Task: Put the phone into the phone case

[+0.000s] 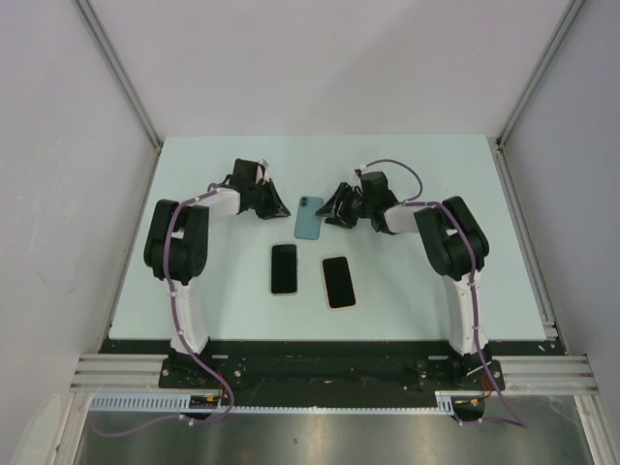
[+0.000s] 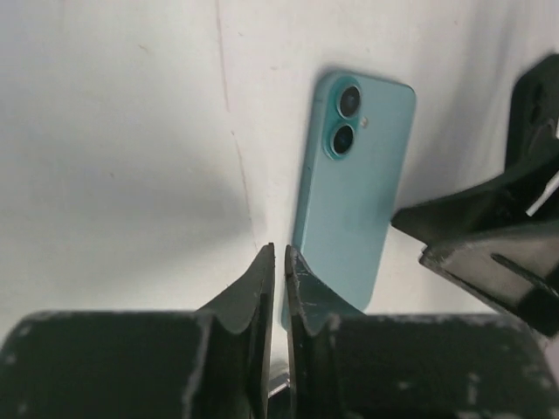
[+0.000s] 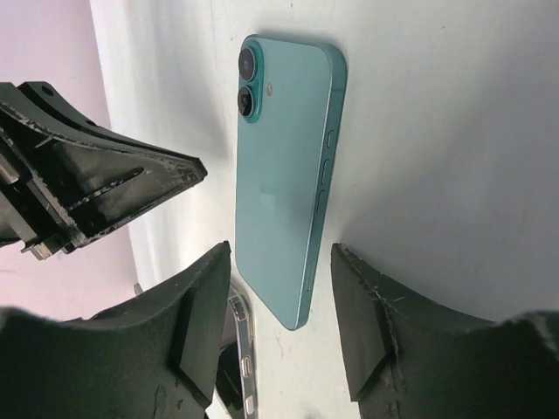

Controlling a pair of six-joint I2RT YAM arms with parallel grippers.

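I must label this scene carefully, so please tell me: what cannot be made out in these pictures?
The teal phone, its screen: faces down on the table, every view.
Two dark flat items: top view, too small to tell phone from case.
Phone's lower end: left wrist view, hidden behind the left gripper.
Clear object: right wrist view, cut off by the right gripper finger and the bottom edge.

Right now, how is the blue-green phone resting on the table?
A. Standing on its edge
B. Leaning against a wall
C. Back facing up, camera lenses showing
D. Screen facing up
C: the blue-green phone lies flat on the table, and its two camera lenses face upward, so its back is up.
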